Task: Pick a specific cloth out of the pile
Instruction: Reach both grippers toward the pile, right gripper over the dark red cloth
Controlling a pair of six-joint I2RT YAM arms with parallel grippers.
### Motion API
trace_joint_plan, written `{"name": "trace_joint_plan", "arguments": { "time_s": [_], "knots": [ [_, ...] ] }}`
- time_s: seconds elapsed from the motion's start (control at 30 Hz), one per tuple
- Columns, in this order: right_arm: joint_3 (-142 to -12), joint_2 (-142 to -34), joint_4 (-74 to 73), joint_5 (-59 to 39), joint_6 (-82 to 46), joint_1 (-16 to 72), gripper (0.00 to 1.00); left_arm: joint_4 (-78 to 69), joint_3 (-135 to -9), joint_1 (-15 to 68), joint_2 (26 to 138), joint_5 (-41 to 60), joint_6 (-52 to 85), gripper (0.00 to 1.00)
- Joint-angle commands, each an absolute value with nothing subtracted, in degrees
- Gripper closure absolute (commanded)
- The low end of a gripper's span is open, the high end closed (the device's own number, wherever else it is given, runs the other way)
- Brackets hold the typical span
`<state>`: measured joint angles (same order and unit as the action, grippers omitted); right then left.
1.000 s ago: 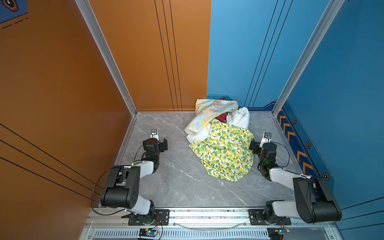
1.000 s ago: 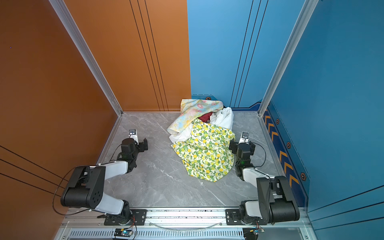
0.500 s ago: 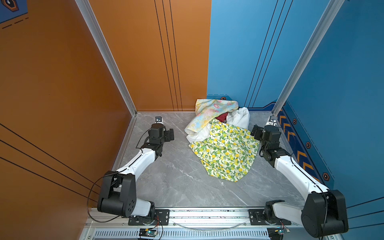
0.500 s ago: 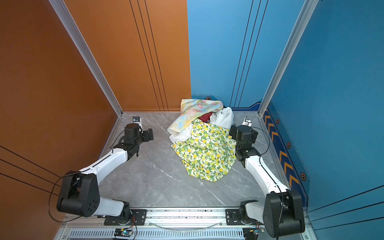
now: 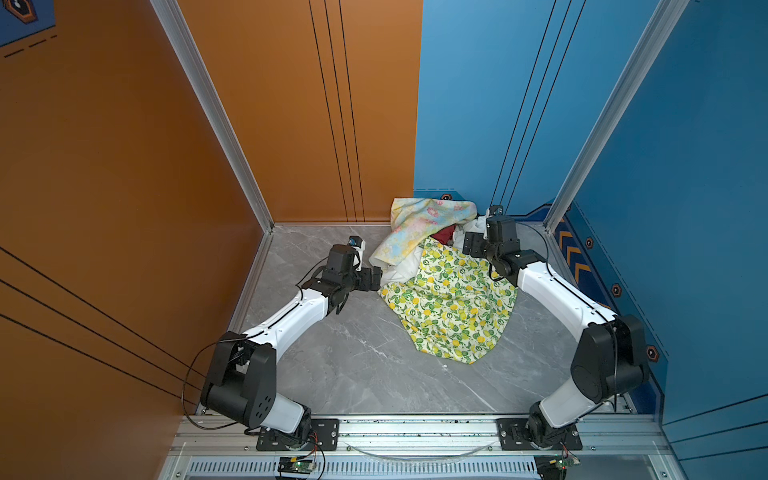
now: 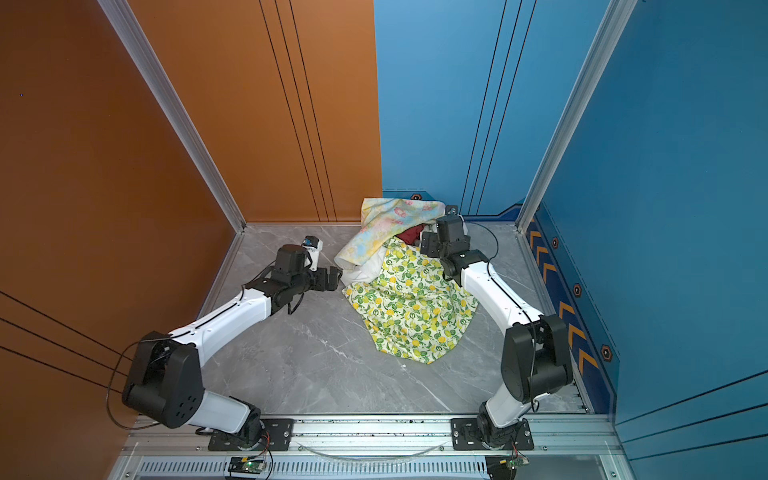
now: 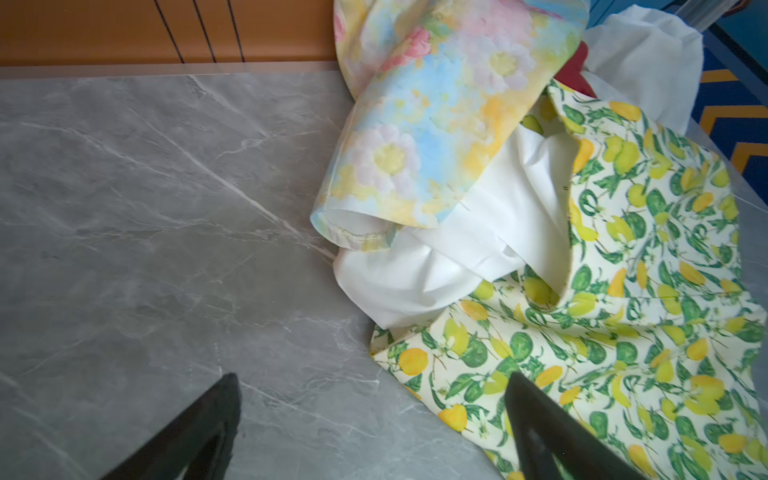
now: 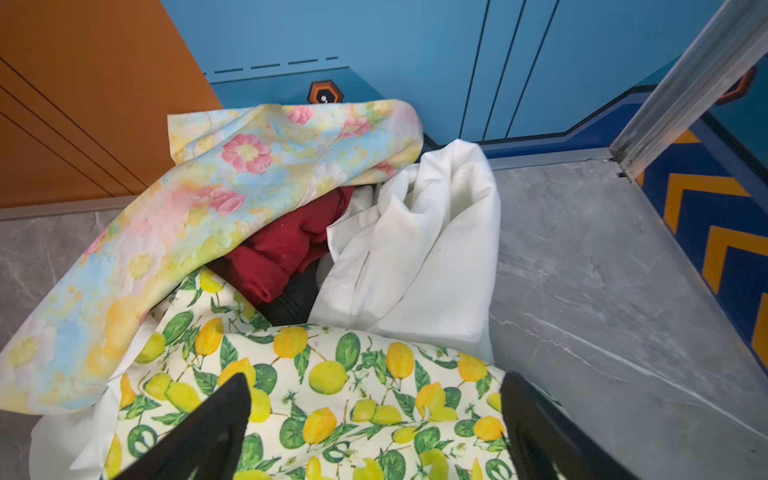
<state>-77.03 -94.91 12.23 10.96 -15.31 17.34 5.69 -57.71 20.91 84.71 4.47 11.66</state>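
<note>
Red and plainly soft, the cloth (image 8: 286, 249) lies bunched in rolled folds. It looks thin and light, likely to hang limp and slip free without much pull. It sits deep in the pile (image 5: 440, 266), toward the back wall. Its upper part is tucked under the floral cloth (image 8: 199, 216), the white cloth (image 8: 424, 249) is just beside it, and the lemon cloth (image 8: 332, 395) lies along its near edge. In both top views only a small red patch shows.

The best hold seems to be the rounded fold that bulges out by the lemon cloth. That fold is bare and thick enough to pinch. A grab higher up risks catching the floral cloth too, and that overlap may drag as the cloth comes out. Something dark lies below the fold; whether it is fabric or shadow cannot be told.

The right gripper (image 8: 376, 380) hovers over the lemon cloth, aimed at the red fold, jaws spread wide and empty. The left gripper (image 7: 372, 376) is at the pile's other side, over the table (image 7: 166, 208) edge of the lemon cloth, also spread and holding nothing.
</note>
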Motion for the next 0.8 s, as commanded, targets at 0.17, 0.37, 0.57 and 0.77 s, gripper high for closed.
{"name": "trace_joint_plan", "arguments": {
  "time_s": [0.17, 0.37, 0.57, 0.77],
  "knots": [
    [-86.31, -103.96, 18.08, 8.26, -16.73, 18.2, 0.08, 7.51, -60.56, 26.84, 83.06, 10.93, 9.61, 0.0],
    [-90.21, -108.6, 19.34, 7.96, -16.2, 17.76, 0.1, 7.62, -60.56, 29.52, 82.62, 11.09, 9.32, 0.0],
    [-95.9, -113.7, 22.0, 7.49, -16.0, 17.45, 0.15, 8.89, -61.06, 30.8, 82.56, 9.76, 9.01, 0.0],
    [-99.5, -117.68, 22.95, 7.14, -15.61, 17.33, 0.2, 10.28, -62.29, 30.78, 84.19, 6.39, 8.88, 0.02]
  ]
}}
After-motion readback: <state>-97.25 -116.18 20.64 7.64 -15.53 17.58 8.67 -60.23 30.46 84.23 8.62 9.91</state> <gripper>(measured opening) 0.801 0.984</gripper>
